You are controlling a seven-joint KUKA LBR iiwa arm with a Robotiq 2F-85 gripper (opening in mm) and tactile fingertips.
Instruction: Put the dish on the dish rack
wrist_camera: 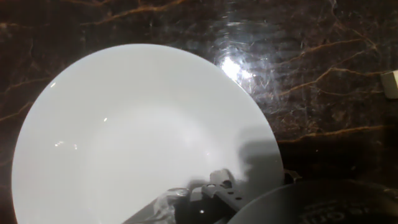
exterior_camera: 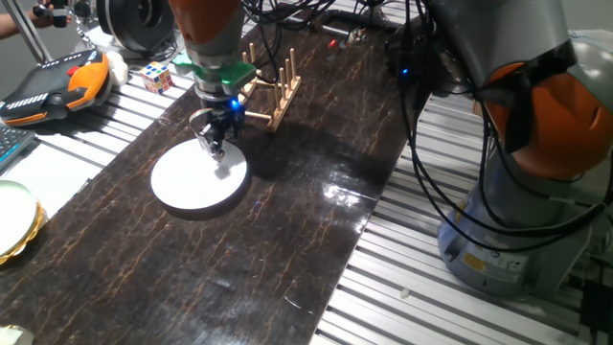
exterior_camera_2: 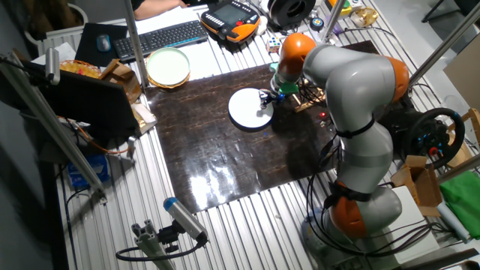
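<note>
The dish [exterior_camera: 192, 182] [exterior_camera_2: 247, 111] is a plain white round plate lying flat on the dark table, and it fills most of the hand view [wrist_camera: 137, 137]. My gripper [exterior_camera: 215, 147] [exterior_camera_2: 265, 101] points down over the dish's far side, the side towards the dish rack, with its tips close to the plate's surface. One dark finger [wrist_camera: 214, 186] shows at the bottom of the hand view. How far apart the fingers stand is not clear. The dish rack [exterior_camera: 275, 84] [exterior_camera_2: 308, 97], light wood with upright pegs, stands just beyond the dish, with nothing in it.
A pale plate with a yellow edge [exterior_camera: 11, 218] [exterior_camera_2: 169, 66] sits at the table's side. A Rubik's cube [exterior_camera: 156, 75], an orange teach pendant [exterior_camera: 57, 84] [exterior_camera_2: 234, 19] and a keyboard [exterior_camera_2: 161, 36] lie around. Cables hang behind the rack, by the arm's base [exterior_camera: 508, 240].
</note>
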